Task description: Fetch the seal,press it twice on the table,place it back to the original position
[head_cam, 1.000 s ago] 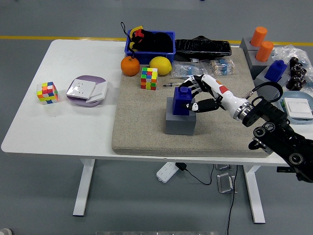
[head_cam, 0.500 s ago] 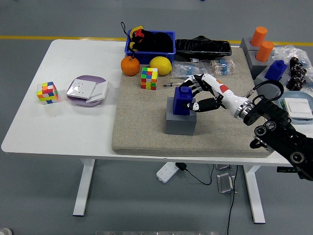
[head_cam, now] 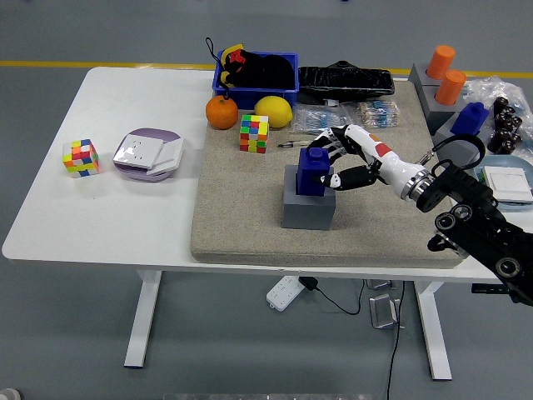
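In the head view, the right hand [head_cam: 343,158] is seen reaching in from the right, its white and black fingers [head_cam: 332,140] curled around the blue seal [head_cam: 314,171], with the thumb at the seal's near side. The seal is gripped while it sits on top of the grey block [head_cam: 307,205], which stands on the beige mat [head_cam: 250,217] just below the hand. A Rubik's cube [head_cam: 254,133] is found to the hand's left on the mat, with a lemon [head_cam: 273,111] and an orange [head_cam: 221,112] beyond it and a blue bin [head_cam: 256,73] farther back. Behind the hand, clear packets [head_cam: 350,117] are spread on the mat. A second blue seal [head_cam: 470,119] and two orange cylinders [head_cam: 445,73] are placed well to the hand's right. Far to the left, on the white table [head_cam: 108,217], a purple dish [head_cam: 148,154] and another cube [head_cam: 81,157] are set.
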Robot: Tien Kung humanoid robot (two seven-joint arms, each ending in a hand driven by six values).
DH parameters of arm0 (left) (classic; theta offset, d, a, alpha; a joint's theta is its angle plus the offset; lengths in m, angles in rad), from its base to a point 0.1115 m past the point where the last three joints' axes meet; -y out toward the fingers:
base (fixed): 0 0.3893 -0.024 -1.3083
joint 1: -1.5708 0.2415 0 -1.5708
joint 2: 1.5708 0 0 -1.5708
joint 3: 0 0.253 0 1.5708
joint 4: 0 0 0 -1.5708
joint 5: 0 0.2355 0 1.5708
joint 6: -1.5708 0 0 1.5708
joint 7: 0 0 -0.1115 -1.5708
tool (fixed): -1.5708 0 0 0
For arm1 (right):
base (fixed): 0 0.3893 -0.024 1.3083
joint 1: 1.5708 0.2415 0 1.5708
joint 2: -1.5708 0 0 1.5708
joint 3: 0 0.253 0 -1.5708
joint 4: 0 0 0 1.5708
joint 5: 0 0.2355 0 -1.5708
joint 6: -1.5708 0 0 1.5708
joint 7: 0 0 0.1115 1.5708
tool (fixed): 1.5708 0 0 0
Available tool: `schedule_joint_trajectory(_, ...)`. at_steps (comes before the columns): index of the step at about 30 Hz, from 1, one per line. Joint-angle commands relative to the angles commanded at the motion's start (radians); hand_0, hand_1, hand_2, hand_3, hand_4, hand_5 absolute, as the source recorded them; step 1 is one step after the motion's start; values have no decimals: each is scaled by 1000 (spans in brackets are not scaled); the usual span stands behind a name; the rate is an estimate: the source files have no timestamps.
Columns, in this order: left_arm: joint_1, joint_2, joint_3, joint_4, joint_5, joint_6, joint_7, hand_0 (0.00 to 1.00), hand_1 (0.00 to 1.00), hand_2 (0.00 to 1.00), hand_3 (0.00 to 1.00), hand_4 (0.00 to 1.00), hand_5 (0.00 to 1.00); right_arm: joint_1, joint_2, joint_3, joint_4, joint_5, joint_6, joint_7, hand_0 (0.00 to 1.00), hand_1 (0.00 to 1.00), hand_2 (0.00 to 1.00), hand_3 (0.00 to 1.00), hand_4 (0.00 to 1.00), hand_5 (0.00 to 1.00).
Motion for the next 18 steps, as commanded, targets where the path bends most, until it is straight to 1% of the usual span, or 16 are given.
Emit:
schedule_joint_trajectory(8, 0, 0, 0, 0, 0, 0, 0, 792, 743, 737, 761, 621, 438, 0, 3, -1, 0, 0, -3, 1, 515, 407, 425, 407, 733, 2)
schedule_joint_trajectory(16, 0, -1, -2, 0, 2, 0, 0, 793, 743, 737, 761, 621, 437, -1, 7, -13, -19, 0, -2, 1, 515, 407, 425, 408, 733, 2)
schedule_joint_trajectory(17, 0, -1, -1, 0, 2, 0, 0, 793, 744, 737, 761, 621, 437, 0, 8, -14, -20, 0, -2, 1, 555, 488, 500, 503, 739, 2)
schedule_joint_trajectory(18, 0, -1, -1, 0, 2, 0, 0, 793, 744, 737, 761, 621, 437, 0, 8, -14, -21, 1, -2, 3, 555, 488, 500, 503, 739, 2)
